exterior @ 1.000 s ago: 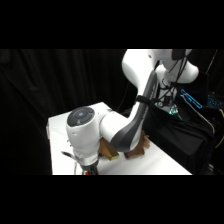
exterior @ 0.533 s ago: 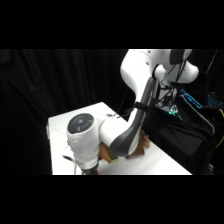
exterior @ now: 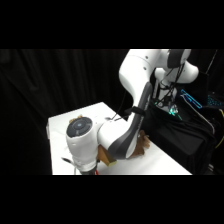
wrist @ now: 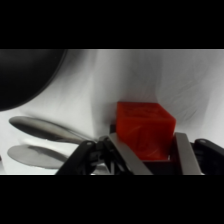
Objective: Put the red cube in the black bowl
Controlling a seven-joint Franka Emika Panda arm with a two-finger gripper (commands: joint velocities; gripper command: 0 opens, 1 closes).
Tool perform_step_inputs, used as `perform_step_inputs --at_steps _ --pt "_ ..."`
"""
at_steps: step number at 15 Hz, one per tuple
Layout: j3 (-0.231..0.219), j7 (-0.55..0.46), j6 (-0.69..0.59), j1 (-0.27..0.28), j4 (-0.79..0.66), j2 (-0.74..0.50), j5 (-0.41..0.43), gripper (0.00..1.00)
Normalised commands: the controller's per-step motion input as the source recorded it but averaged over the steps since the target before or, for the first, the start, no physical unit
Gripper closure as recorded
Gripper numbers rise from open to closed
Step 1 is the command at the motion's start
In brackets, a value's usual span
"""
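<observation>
A: So, seen in the wrist view: red cube (wrist: 145, 129) low centre, clamped between both fingers (wrist: 187, 155) of the pincer (wrist: 150, 159).
B: And the black bowl (wrist: 27, 75)?
A: Upper left corner, apart from the cube, on the white tabletop (wrist: 150, 75).
B: Side view?
A: Pincer (exterior: 89, 171) down at lower left, over the tabletop's near edge.

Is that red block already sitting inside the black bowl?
No, the red cube sits between the gripper fingers, apart from the black bowl.
</observation>
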Motion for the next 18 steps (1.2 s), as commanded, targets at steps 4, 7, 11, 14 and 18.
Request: perform_step_inputs --at_steps 4,7,11,14,18 --pt "0.018 -0.01 -0.1 -0.02 0.11 -0.02 0.12 0.72" --pt "0.021 0.01 -0.27 0.0 -0.04 -0.22 0.11 0.74" --pt "0.056 -0.03 -0.32 -0.023 -0.17 -0.42 0.114 0.74" --pt "0.068 -0.06 -0.26 -0.053 -0.26 -0.48 0.101 0.74" --pt "0.073 -0.08 -0.13 -0.086 -0.39 -0.48 0.093 0.74"
